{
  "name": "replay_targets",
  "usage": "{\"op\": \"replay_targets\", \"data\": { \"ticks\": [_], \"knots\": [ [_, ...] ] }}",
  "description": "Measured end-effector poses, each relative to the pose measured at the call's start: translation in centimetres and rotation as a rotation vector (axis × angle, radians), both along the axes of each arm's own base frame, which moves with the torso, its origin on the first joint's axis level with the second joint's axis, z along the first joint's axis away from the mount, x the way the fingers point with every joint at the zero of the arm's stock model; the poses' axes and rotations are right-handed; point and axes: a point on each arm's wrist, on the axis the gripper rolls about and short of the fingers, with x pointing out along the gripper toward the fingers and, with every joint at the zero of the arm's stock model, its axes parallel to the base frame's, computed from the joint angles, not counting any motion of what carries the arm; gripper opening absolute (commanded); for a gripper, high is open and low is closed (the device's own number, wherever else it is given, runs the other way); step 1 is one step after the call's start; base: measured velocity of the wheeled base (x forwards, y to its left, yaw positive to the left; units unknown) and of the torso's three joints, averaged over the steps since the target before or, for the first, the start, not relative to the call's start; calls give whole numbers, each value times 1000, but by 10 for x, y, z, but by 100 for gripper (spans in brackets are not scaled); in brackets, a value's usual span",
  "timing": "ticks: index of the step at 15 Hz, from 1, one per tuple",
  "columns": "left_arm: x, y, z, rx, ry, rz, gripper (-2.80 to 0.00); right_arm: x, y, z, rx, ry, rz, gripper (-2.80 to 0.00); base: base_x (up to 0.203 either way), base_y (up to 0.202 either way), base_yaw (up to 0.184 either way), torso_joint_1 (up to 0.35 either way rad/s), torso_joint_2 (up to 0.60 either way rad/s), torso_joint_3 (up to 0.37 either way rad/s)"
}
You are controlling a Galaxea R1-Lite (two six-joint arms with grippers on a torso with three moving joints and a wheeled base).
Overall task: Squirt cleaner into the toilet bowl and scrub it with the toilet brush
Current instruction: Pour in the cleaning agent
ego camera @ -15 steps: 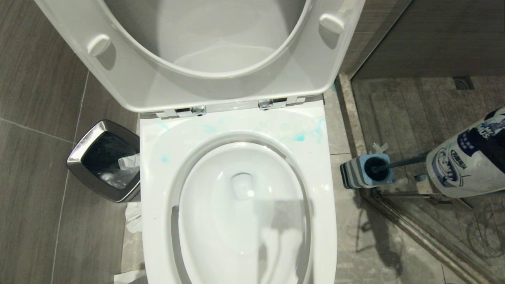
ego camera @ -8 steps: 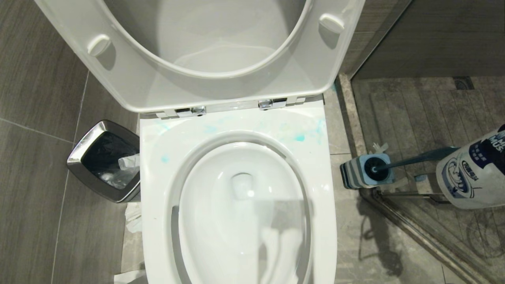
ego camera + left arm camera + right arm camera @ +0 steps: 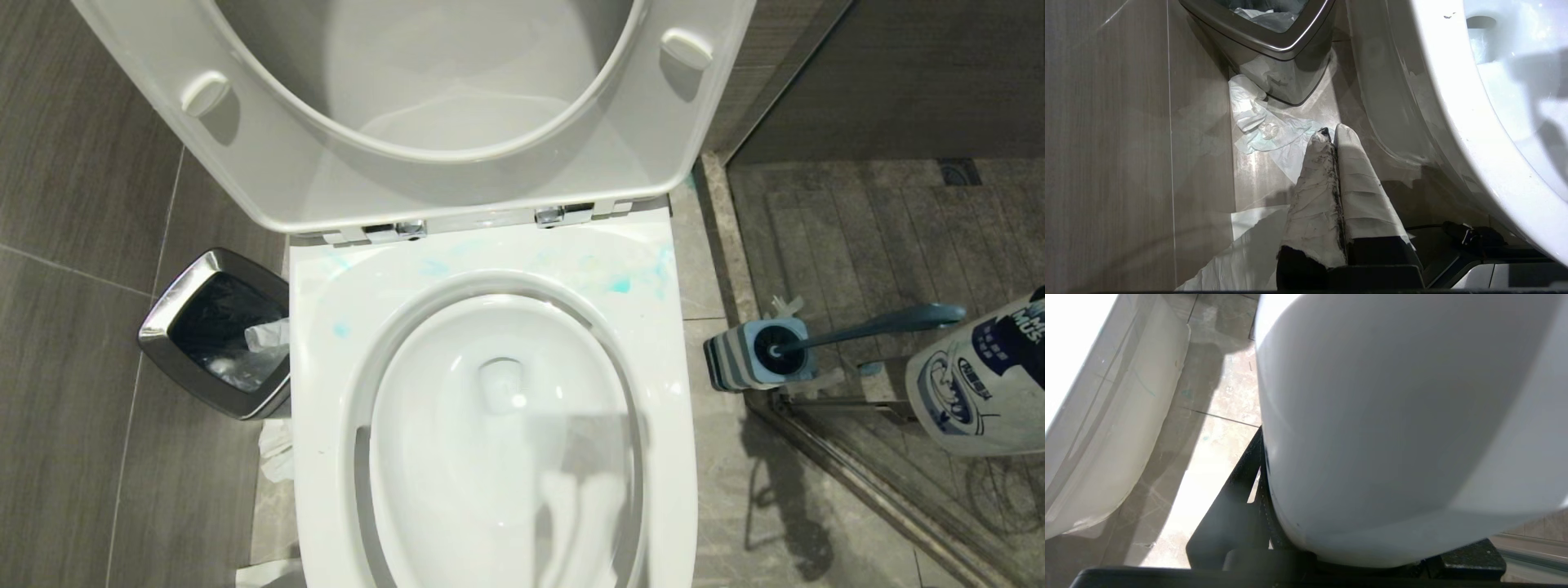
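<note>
At far right beside toilet brush point(image 3: 865, 328): cleaner point(image 3: 984, 384) clamped in right jaws, squirt pending, carry over toilet bowl point(image 3: 498, 425) required; left jaws shut, empty.

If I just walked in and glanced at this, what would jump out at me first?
The big white toilet bowl fills the middle, its seat and lid raised and light blue smears across the rim behind the opening. At the right edge, the right gripper holds a white cleaner bottle off the floor, next to the toilet brush leaning in its blue holder. A steel waste bin sits left of the toilet.
</note>
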Motion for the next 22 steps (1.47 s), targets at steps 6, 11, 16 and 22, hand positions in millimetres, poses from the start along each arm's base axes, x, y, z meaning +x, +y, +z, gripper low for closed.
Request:
{"op": "replay_targets", "data": {
  "ticks": [6,11,16,22],
  "knots": [
    [0,0,0,0,0,0,-280,0,0,-2,-2,9,1,-280,0,0,0,3,2,112],
    [0,0,0,0,0,0,-280,1,0,-2,-2,8,3,-280,0,0,0,3,3,199],
    [0,0,0,-1,1,0,-280,1,0,-2,-1,8,5,-280,0,0,0,2,0,205],
    [0,0,0,-1,0,0,-280,4,1,-3,-3,21,12,-280,0,0,0,1,2,203]
  ]
}}
